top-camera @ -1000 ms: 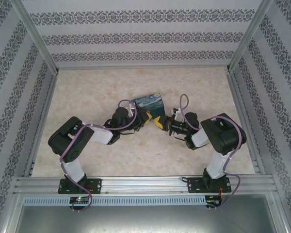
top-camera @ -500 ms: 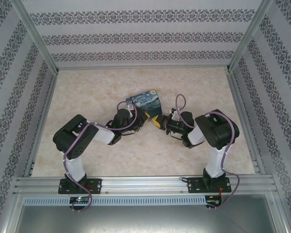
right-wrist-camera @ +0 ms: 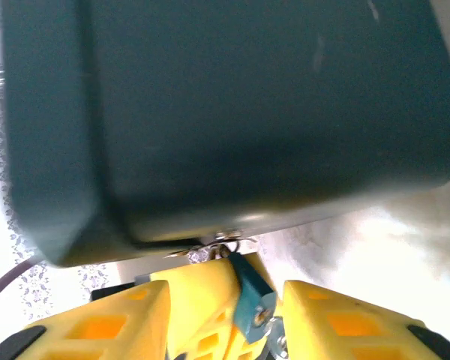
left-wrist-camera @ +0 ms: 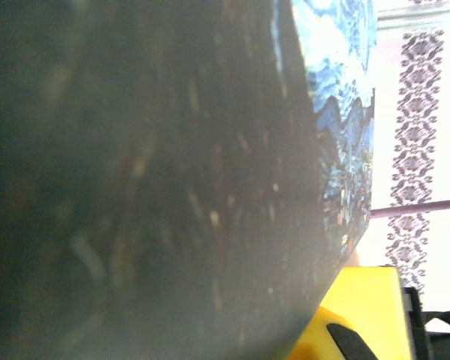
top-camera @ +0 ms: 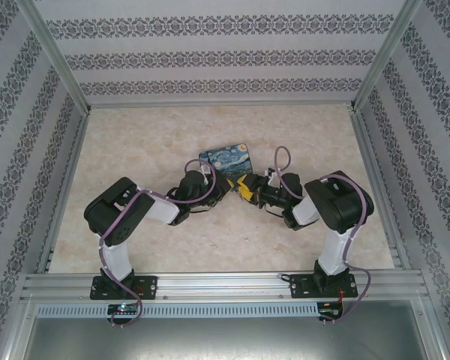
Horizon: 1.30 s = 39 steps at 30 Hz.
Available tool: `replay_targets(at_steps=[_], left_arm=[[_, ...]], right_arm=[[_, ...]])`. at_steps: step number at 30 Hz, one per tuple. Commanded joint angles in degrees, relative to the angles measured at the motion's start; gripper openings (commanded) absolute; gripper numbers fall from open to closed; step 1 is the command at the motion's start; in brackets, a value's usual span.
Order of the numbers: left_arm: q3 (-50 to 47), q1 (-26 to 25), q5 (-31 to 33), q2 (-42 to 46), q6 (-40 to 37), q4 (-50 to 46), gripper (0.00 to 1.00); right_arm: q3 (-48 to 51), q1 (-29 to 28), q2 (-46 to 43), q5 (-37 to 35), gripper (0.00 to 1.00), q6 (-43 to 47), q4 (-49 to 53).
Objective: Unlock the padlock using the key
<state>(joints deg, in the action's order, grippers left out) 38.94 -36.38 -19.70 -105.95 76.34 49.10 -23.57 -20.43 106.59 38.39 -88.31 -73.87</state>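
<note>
From above, the tin [top-camera: 226,157] had its near edge hidden behind the left pincer [top-camera: 226,184]. The spot where that pincer met the right pincer [top-camera: 244,187] was too small to make out.

In the left wrist view a big dark blur covered most of the picture. The tin's painted side was cut off at the top. A yellow piece [left-wrist-camera: 360,315] was cut off at the bottom.

In the right wrist view the tin was a dark blur up close. The padlock [right-wrist-camera: 249,294] had its shackle against the tin's edge, too fuzzy to tell how. The right pincer's fingers [right-wrist-camera: 345,326] ran off the bottom edge.
</note>
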Motion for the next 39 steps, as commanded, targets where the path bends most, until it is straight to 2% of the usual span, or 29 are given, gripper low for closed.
replay_targets(at_steps=[1, 6, 9, 12, 13, 15, 19, 27, 31, 39], left_arm=[[0.4, 0.6, -1.9, -0.9, -2.2, -2.3, 0.00], [0.9, 1.5, -3.3, -1.2, -3.3, -3.4, 0.00], [1.4, 1.7, -4.2, -1.2, -3.6, -3.9, 0.00], [1.7, 1.7, -4.8, -1.2, -3.9, -4.4, 0.00], [1.7, 1.8, -5.0, -1.2, -4.0, -4.6, 0.00], [1.9, 1.8, -5.5, -1.2, -4.1, -4.7, 0.00], [2.1, 1.8, -6.0, -1.3, -4.3, -5.2, 0.00], [3.1, 1.8, -7.0, -0.7, -4.9, -7.2, 0.00], [3.2, 1.8, -7.3, 0.0, -5.4, -8.0, 0.00], [3.2, 1.8, -7.6, 0.4, -5.6, -8.5, 0.00]], right_arm=[[2.3, 1.2, -3.3, 1.0, 0.49, 3.7, 0.2], [5.9, 1.2, -10.3, 2.0, 0.57, 12.2, 13.6], [4.3, 0.3, -19.5, -0.3, 0.58, 24.1, 34.6], [-3.4, -4.0, -31.0, -11.6, 0.63, 40.8, 63.8], [-5.6, -6.0, -33.9, -16.7, 0.65, 45.3, 70.5], [-8.4, -9.1, -37.2, -24.6, 0.65, 52.1, 77.8], [-11.8, -14.8, -37.0, -35.8, 0.65, 60.7, 83.3], [-17.5, -27.1, -26.1, -52.4, 0.61, 72.2, 85.3], [-19.1, -29.2, -21.3, -57.6, 0.60, 74.1, 84.6], [-20.8, -29.6, -17.3, -61.5, 0.57, 75.7, 81.8]])
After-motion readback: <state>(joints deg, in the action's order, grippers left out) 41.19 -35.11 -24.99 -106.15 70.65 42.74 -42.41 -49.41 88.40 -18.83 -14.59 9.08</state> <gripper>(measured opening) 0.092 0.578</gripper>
